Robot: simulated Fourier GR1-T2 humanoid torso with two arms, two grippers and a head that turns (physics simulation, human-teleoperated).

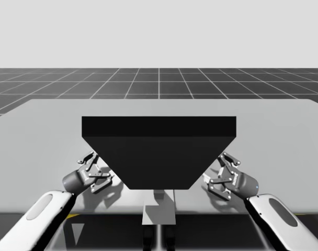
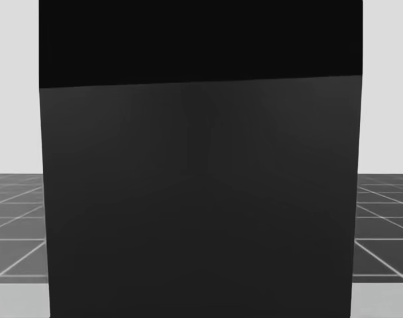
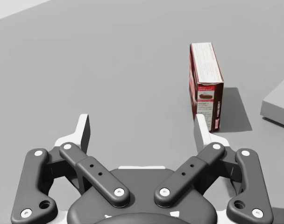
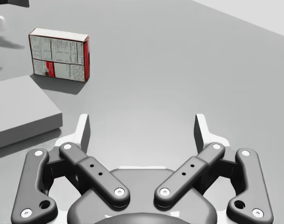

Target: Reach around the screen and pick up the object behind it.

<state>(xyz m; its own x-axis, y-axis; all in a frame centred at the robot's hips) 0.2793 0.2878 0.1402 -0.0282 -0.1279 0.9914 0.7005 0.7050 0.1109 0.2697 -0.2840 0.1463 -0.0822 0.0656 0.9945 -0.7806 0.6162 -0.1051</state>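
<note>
A dark screen (image 1: 159, 151) stands across the middle of the grey table (image 1: 284, 136) and blocks the head view as a dark panel (image 2: 201, 199). A red and white box (image 3: 206, 84) stands upright on the table ahead of my left gripper (image 3: 142, 130), off its right finger and a short way beyond. That same box (image 4: 60, 55) lies far ahead of my right gripper (image 4: 142, 130), off to its left. Both grippers are open with nothing between their fingers. From above, my left gripper (image 1: 91, 162) sits at the screen's left edge and my right gripper (image 1: 224, 163) at its right edge.
A flat grey base block (image 4: 20, 109) lies on the table ahead and left of my right gripper; its corner (image 3: 277, 105) also shows beside the box. A dark gridded floor (image 1: 159, 83) stretches beyond the table's far edge.
</note>
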